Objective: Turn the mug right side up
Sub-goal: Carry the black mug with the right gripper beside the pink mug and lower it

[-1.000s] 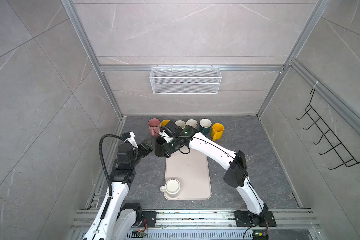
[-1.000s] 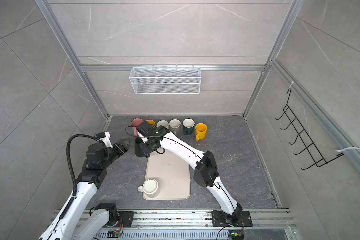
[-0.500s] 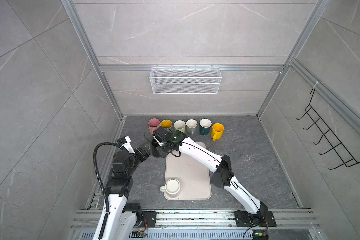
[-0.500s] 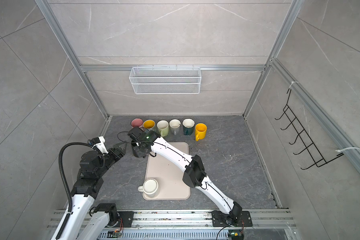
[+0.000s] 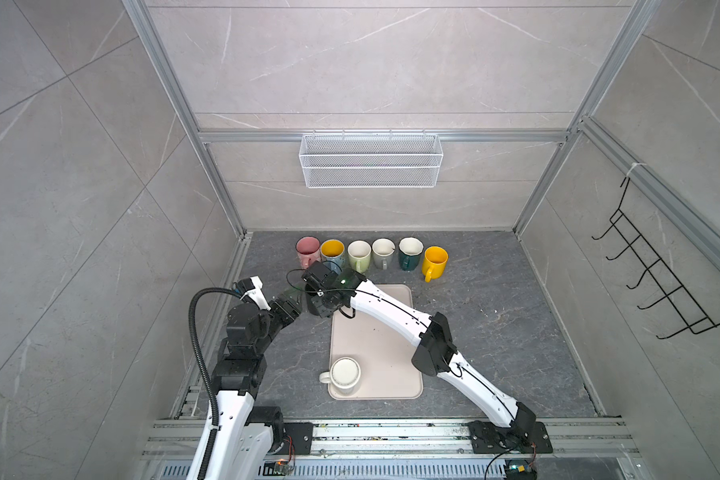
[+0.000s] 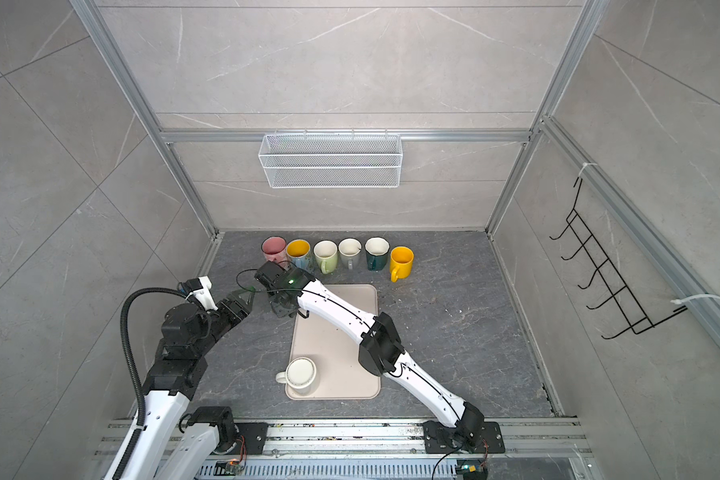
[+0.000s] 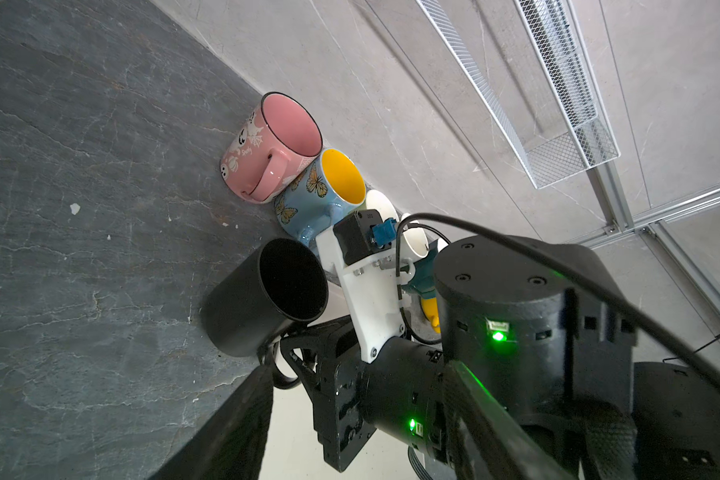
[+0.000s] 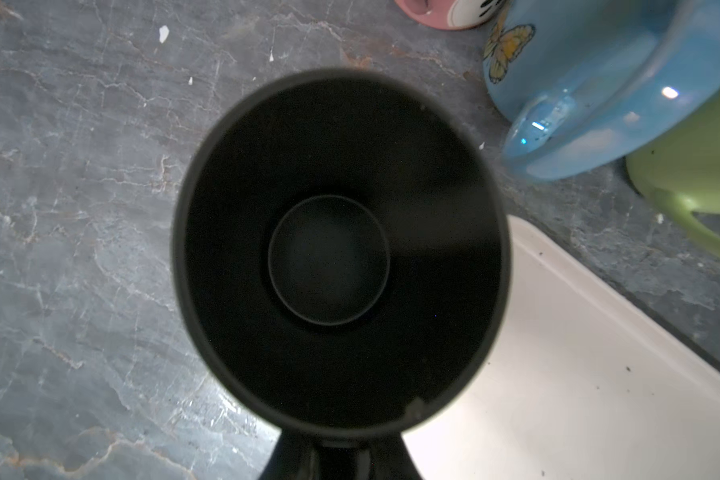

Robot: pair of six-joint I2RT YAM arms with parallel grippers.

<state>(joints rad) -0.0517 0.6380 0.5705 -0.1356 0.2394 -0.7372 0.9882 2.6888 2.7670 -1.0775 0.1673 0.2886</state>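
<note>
Left of centre in both top views, your right gripper (image 7: 282, 359) clenches the handle of the matte black mug (image 7: 246, 316), which stands mouth-up at the upper-left corner of the beige rectangular mat (image 5: 383, 345). Your left gripper (image 5: 290, 302) is beside it, released and empty.

Black mug (image 8: 329, 257), interior fully visible

Overall light: bright, even and diffuse in both top views; only faint, soft-edged shadows on the beige mat (image 5: 371, 353).
Glare: pale sheen on the grey stone floor (image 8: 80, 249), white hot spots on the blue butterfly mug (image 8: 599, 104).
Blur: that mug and the green mug (image 8: 691, 174) are soft (too near my right wrist lens); the black mug (image 8: 329, 257) has a fuzzy rim.
Dark patch: its inside swallows the light; only the bottom ring shows.
Edges: the aluminium post (image 5: 172, 95) leans outward in the top views.
Bloom: the green status light (image 7: 497, 336) on my right arm (image 7: 516, 291) glows slightly.
</note>
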